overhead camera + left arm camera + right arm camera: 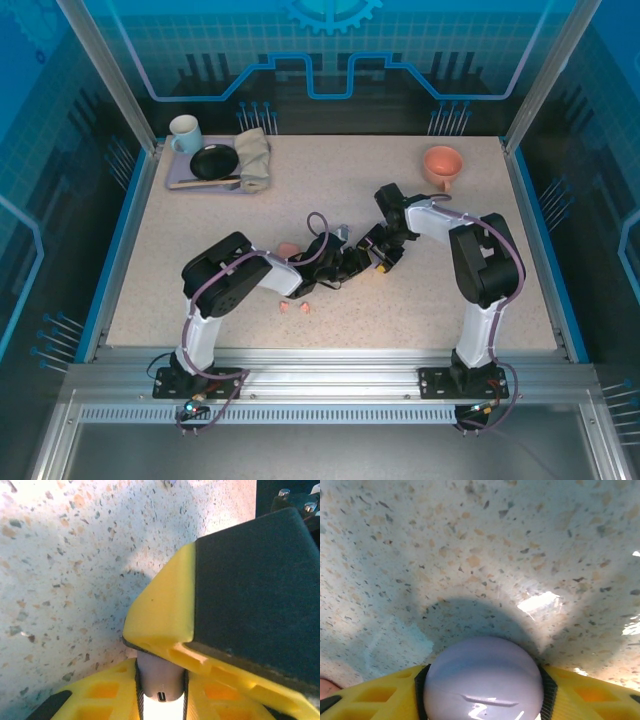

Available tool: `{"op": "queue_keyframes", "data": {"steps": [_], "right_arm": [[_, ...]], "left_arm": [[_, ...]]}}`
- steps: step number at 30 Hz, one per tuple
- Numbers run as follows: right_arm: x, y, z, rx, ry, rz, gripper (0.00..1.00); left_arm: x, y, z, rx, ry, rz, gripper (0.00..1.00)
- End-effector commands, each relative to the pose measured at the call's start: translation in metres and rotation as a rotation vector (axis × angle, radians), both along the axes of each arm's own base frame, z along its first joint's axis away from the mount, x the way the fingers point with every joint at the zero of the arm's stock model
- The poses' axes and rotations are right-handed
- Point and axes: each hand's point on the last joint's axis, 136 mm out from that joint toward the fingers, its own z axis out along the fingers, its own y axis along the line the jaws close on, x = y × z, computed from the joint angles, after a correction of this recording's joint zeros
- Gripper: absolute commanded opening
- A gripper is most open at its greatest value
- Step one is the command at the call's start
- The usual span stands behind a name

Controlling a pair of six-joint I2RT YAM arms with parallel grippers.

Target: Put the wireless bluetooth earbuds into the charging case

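Both arms nose to nose mid-table (470, 290). Left gripper (161, 702) is clamped tight on the lilac charging case (160, 677), port end facing its cam, yellow fingers (117, 680) either side. Right gripper (482, 705) has what looks like the same case's rounded end (482, 665): the dome sits betw its fingers (570, 680), which are opening, so it's letting go.

Salmon-pink earbuds (293, 308) lie loose nearer the near edge, left of centre, well apart from the case. Lilac pair: can't spot them. Pink blob (289, 249) just left of the grippers, maybe a 2nd case, too small to tell.

My read: this is the case handover from right to left, no buds in yet. To do it well:
- Left holds the base dead steady.
- Right lets go first, then swings the lid along its hinge arc, no twisting.
- Light squeeze only, since that glossy shell is prob slippy.
- Then set it down open side up, near the buds, so the next pick is a short hop.
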Motion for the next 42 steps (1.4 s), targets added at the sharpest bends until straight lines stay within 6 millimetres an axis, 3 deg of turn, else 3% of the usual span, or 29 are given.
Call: {"op": "queue_keyframes", "data": {"steps": [1,11,16,22,29,42], "right_arm": [[0.01,0.003,0.003,0.038,-0.051,0.023,0.64],[0.031,-0.032,0.052,0.052,-0.237,0.014,0.76],[0.029,-0.055,0.062,0.045,-0.364,0.071,0.78],[0.028,-0.057,0.072,0.045,-0.57,0.228,0.78],[0.014,-0.047,0.06,0.12,-0.634,0.284,0.78],[0.0,-0.034,0.028,0.155,-0.575,0.323,0.76]], "left_arm": [[0.001,0.012,-0.027,0.071,0.014,0.048,0.2],[-0.007,0.01,-0.018,0.082,0.0,-0.003,0.19],[-0.012,0.009,-0.003,0.112,-0.04,-0.091,0.19],[-0.009,0.012,0.012,0.118,-0.071,-0.211,0.19],[-0.001,0.015,0.032,0.096,-0.105,-0.28,0.19],[0.004,0.015,0.053,0.067,-0.136,-0.305,0.19]]}}
